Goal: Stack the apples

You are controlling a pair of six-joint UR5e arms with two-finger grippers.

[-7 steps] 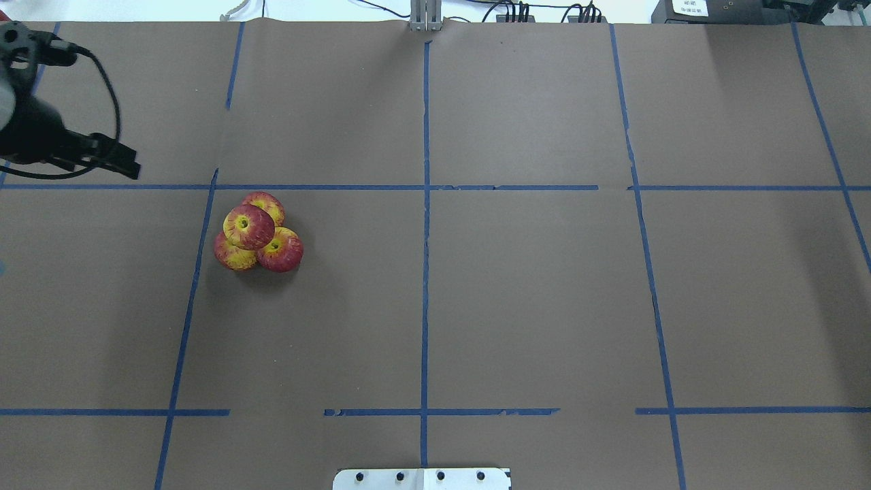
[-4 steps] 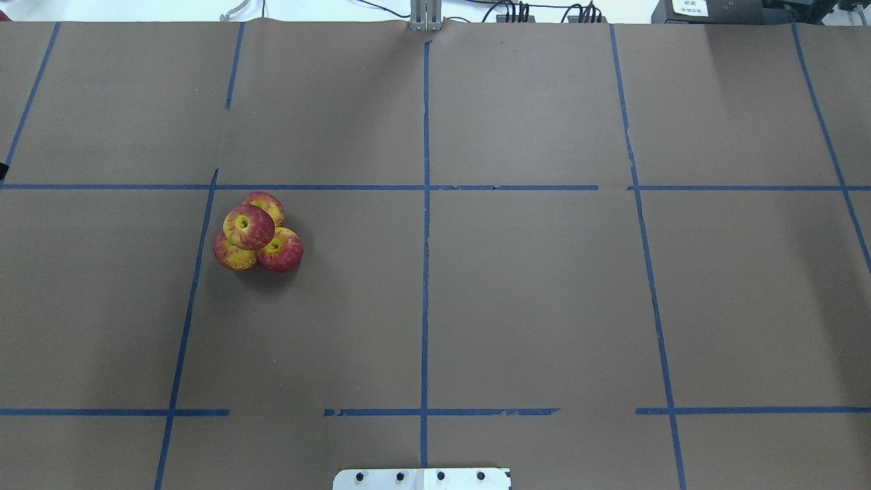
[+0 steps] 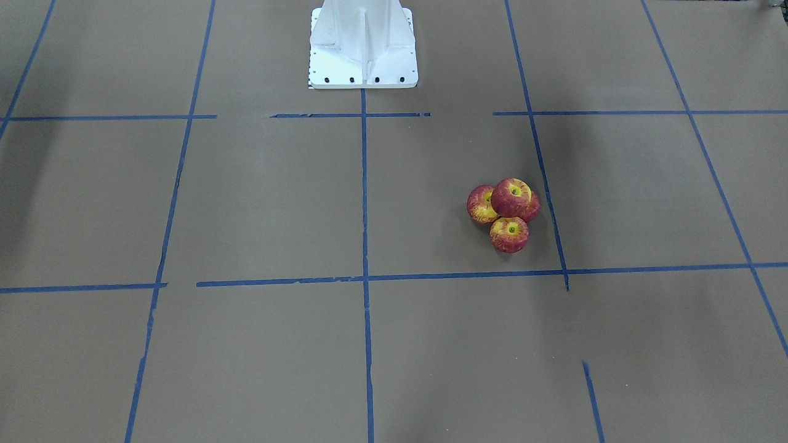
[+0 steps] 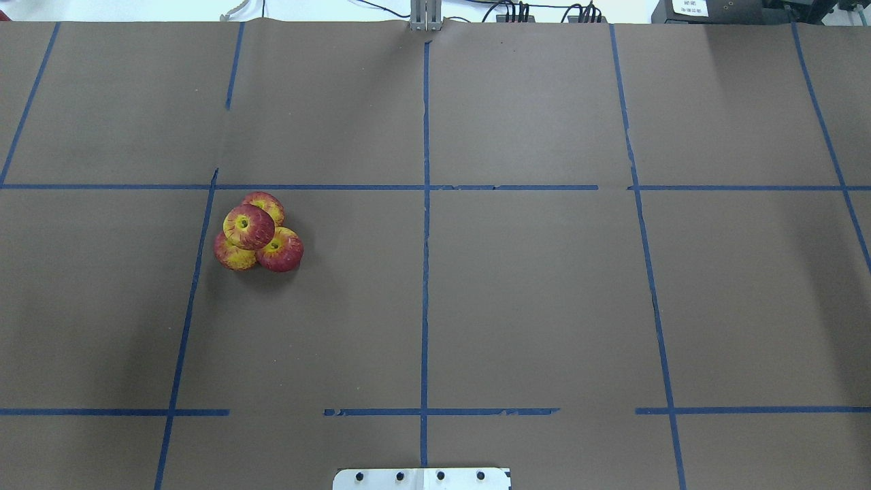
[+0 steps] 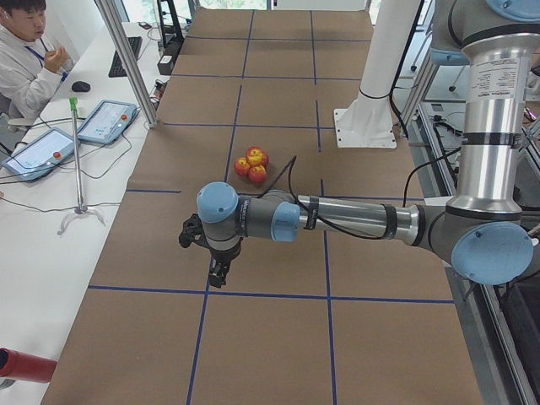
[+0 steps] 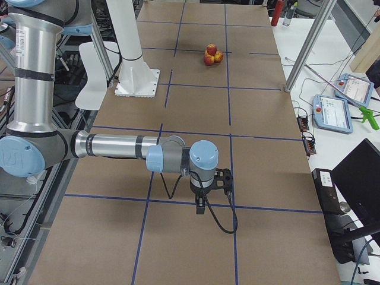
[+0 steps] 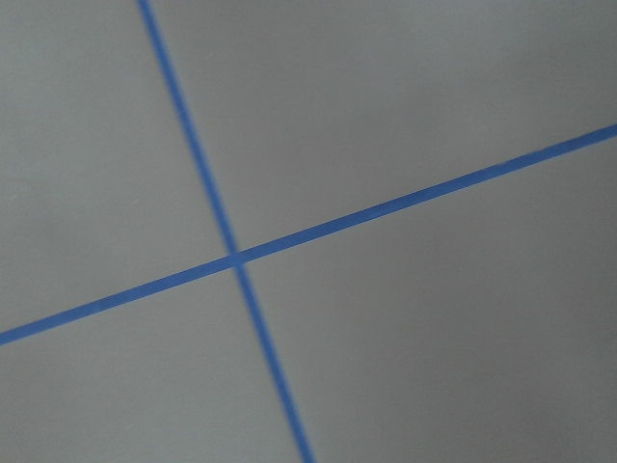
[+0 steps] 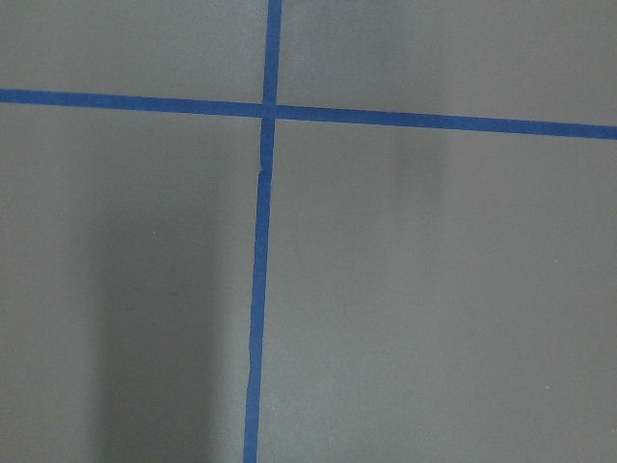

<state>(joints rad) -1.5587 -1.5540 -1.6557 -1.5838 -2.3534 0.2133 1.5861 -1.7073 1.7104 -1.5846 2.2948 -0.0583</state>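
Note:
Four red-and-yellow apples are piled on the brown table. Three sit touching one another: one apple at the back, one apple at the left, one apple at the right. The fourth apple rests on top of them. The pile also shows in the front-facing view, the exterior left view and the exterior right view. My left gripper hangs far from the pile, at the table's left end. My right gripper hangs at the right end. I cannot tell whether either is open or shut.
Blue tape lines divide the brown paper into squares. The white base plate sits at the near middle edge. An operator sits at a side table with tablets. Metal posts stand at the table's far edge.
My left arm, seen at the overhead view's left edge a second ago, has moved out of that view. The apple pile has not moved.

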